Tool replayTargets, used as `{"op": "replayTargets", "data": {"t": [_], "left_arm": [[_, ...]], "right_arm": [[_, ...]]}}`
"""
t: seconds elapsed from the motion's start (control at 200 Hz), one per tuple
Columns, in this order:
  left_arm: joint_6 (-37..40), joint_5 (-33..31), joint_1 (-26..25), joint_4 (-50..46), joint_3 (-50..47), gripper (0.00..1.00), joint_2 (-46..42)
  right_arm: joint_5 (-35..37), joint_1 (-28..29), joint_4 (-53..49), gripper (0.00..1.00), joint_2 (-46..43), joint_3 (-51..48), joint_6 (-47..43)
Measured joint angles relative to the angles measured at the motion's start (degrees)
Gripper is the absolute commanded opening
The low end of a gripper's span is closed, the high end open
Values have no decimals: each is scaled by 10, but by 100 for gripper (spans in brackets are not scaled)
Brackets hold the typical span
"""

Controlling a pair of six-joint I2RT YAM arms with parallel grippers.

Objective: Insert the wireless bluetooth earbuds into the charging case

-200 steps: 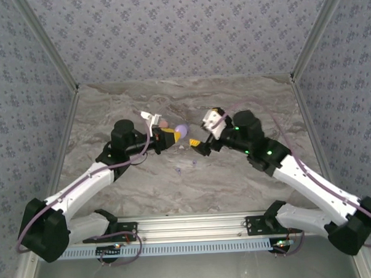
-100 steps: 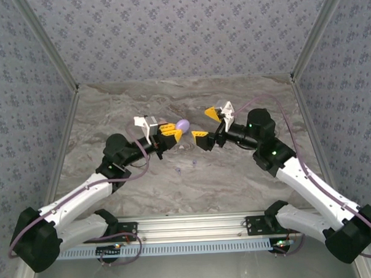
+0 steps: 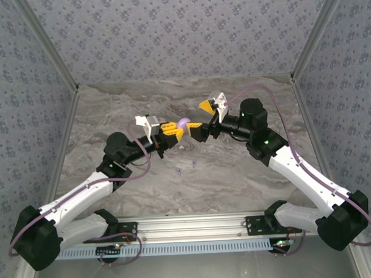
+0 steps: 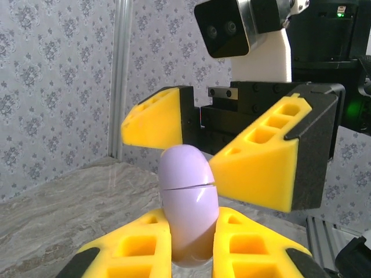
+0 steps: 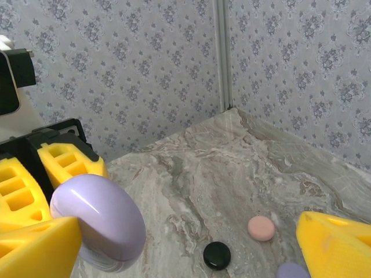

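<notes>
My left gripper (image 3: 171,131) is shut on the lower half of a lavender oval charging case (image 4: 188,197), holding it above the table with its lid seam closed. My right gripper (image 3: 200,120) faces it, open wide. In the left wrist view its yellow fingers (image 4: 261,156) stand spread just behind the case top. In the right wrist view the charging case (image 5: 101,223) sits against my right gripper's (image 5: 185,243) left finger. Two tiny pale specks (image 3: 193,164) lie on the table below the grippers, too small to tell whether they are earbuds.
A pink disc (image 5: 261,227), a black disc (image 5: 217,255) and part of a lavender disc (image 5: 291,271) lie on the marble table (image 3: 237,186) under the right gripper. Patterned walls close in the back and both sides.
The left gripper has lifted the case slightly and stretched forward. The right gripper has risen a little, turned, and its open fingers now stand at the case top.
</notes>
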Motion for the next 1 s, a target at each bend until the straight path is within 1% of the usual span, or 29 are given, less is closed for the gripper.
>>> {"op": "replayTargets", "data": {"t": [0.335,0.47,0.605,0.75,0.805,0.854,0.999], "left_arm": [[8,14,-3,-11,4,0,4],[10,14,-3,-13,8,0,5],[21,12,-3,-24,10,0,4],[40,4,-3,-56,10,0,-8],[49,-2,-3,-74,10,0,-20],[57,-8,-3,-90,10,0,-35],[83,-35,-3,-144,6,0,-92]], "right_arm": [[-12,-17,-5,97,40,34,0],[-20,-23,-11,97,40,40,0],[-21,-37,-31,99,18,40,2],[-5,-50,-73,99,-31,43,4],[5,-51,-102,95,-43,51,5],[18,-50,-134,87,-47,62,3],[51,-46,-247,77,-15,90,21]]}}
